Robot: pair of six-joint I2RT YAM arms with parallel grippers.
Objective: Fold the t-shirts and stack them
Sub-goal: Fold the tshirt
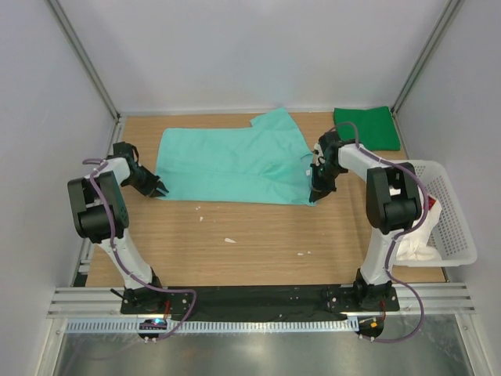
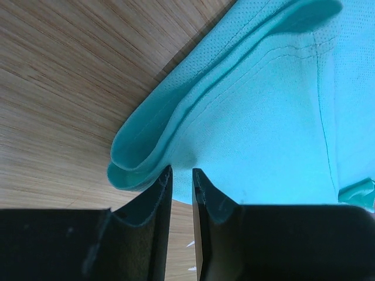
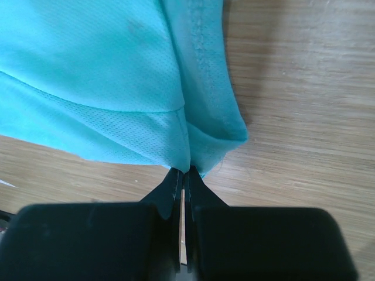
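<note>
The mint-teal t-shirt [image 1: 227, 164] lies spread and partly folded on the wooden table. My left gripper [image 1: 156, 188] is at its near left corner. In the left wrist view the jaws [image 2: 181, 170] stand a little apart, right at the doubled hem [image 2: 140, 158], and wood shows between them. My right gripper [image 1: 317, 192] is at the near right corner. In the right wrist view it [image 3: 183, 170] is shut on the shirt's edge [image 3: 193, 146]. A dark green t-shirt [image 1: 366, 128] lies folded at the back right. A white t-shirt [image 1: 415, 235] lies crumpled in the basket.
A white plastic lattice basket [image 1: 458, 227] stands at the right edge of the table. Small white scraps [image 1: 229, 240] lie on the wood in front of the teal shirt. White walls close in the table's back and sides.
</note>
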